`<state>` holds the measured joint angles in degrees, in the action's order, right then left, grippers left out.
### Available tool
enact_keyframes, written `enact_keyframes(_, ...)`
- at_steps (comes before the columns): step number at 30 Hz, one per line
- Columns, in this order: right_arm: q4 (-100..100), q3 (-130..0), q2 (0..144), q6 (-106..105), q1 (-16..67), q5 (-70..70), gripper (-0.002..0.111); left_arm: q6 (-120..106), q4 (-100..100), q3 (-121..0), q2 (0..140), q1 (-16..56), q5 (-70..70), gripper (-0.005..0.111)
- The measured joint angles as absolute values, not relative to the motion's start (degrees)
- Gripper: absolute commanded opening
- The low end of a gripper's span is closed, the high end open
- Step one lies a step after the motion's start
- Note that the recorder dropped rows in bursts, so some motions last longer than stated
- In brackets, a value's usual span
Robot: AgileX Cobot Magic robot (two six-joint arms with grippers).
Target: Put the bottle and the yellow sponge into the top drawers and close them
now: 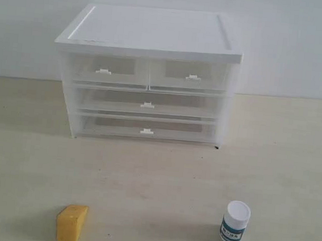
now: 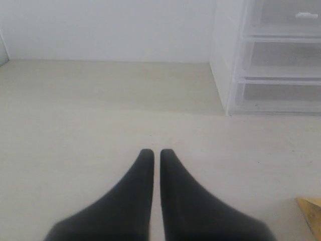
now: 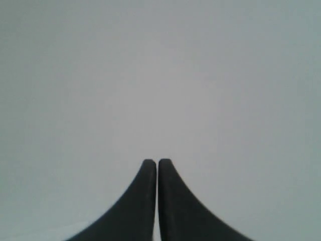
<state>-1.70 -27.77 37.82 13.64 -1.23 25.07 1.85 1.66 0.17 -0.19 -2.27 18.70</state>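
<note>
Plain white wall point(image 1: 293, 48) behind a pale beige counter point(image 1: 155, 177). White-roofed cabinet point(image 1: 152, 31) far centre, top drawers point(image 1: 106, 69) shut. Bottle point(image 1: 235, 223) upright, near right; yellow sponge point(image 1: 71, 224) near left, well apart. Left hand point(image 2: 156, 153) and right hand point(image 3: 157, 163): fingers pressed together, empty.

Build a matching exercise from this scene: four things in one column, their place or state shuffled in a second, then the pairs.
1 yellow sponge
2 bottle
3 top drawers
4 left gripper

A pushed in, closed
B upright, right side of exterior view
C fingers together, holding nothing
D left side of exterior view

Pairs: 1-D, 2-B, 3-A, 4-C
</note>
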Motion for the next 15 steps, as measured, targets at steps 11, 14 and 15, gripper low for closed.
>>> enact_keyframes(11, -3.67, -30.93, 67.57, 4.18, 5.7, 38.36, 0.0, 1.85, 1.66, 0.17, -0.19, -2.27, 18.61, 0.004)
enact_keyframes(14, -11.09, -30.93, 72.23, -2.78, 11.08, 41.15, 0.0, 1.85, 1.66, 0.17, -0.19, -2.27, 18.61, 0.004)
enact_keyframes(15, -13.57, -30.93, 73.87, -5.02, 13.07, 42.49, 0.0, 1.85, 1.66, 0.17, -0.19, -2.27, 18.61, 0.004)
